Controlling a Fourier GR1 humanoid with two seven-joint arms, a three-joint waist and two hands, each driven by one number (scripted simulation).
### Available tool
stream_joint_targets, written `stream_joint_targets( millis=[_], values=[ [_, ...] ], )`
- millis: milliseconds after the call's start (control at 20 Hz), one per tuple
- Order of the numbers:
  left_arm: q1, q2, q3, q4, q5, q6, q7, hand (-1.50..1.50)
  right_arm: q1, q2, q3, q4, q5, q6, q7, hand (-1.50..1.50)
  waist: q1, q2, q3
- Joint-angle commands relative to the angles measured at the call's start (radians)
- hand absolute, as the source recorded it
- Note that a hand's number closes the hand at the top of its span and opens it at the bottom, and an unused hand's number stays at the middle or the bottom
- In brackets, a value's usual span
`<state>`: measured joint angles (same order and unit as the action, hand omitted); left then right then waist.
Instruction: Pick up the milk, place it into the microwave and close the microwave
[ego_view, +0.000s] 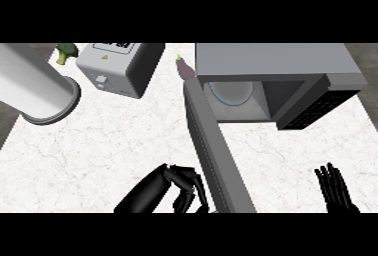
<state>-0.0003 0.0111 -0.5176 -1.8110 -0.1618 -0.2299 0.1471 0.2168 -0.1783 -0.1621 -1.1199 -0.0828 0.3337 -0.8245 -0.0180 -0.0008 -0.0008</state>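
fingers (189, 184) of my left hand (156, 189) are curled in and hold nothing that i can see; they lie at the lower edge, just beside the outer face of the door (215, 150), and contact cannot be told. my right hand (337, 191) rests open at lower right, fingers straight and up. the milk (111, 62), a boxy pale grey carton with flat faces and a dark label on top, stands on the counter (96, 145) at upper left, beside the microwave (273, 60) and well apart from both hands. step in hand, as i judge it: closing the microwave door, not yet done. the next move calls for pressing the left hand against the door to swing it toward closed. the microwave is a grey box, its door swung wide, with a round pale plate (231, 92) inside. the counter is white, faintly veined, smooth.
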Motion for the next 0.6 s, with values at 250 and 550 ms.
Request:
stream_joint_targets(
  millis=[250,550],
  values=[
    [-0.251,-0.011,-0.261,0.332,-0.030,0.277,-0.044,1.50,0.115,-0.062,0.022,-0.175,-0.085,0.151,-0.030,-1.50,-0.016,0.003,0.000],
    [-0.451,-0.011,-0.350,0.524,0.188,0.404,-0.040,1.50,0.131,-0.098,0.055,-0.307,-0.157,0.211,0.009,-1.50,-0.051,0.009,0.000]
  ],
)
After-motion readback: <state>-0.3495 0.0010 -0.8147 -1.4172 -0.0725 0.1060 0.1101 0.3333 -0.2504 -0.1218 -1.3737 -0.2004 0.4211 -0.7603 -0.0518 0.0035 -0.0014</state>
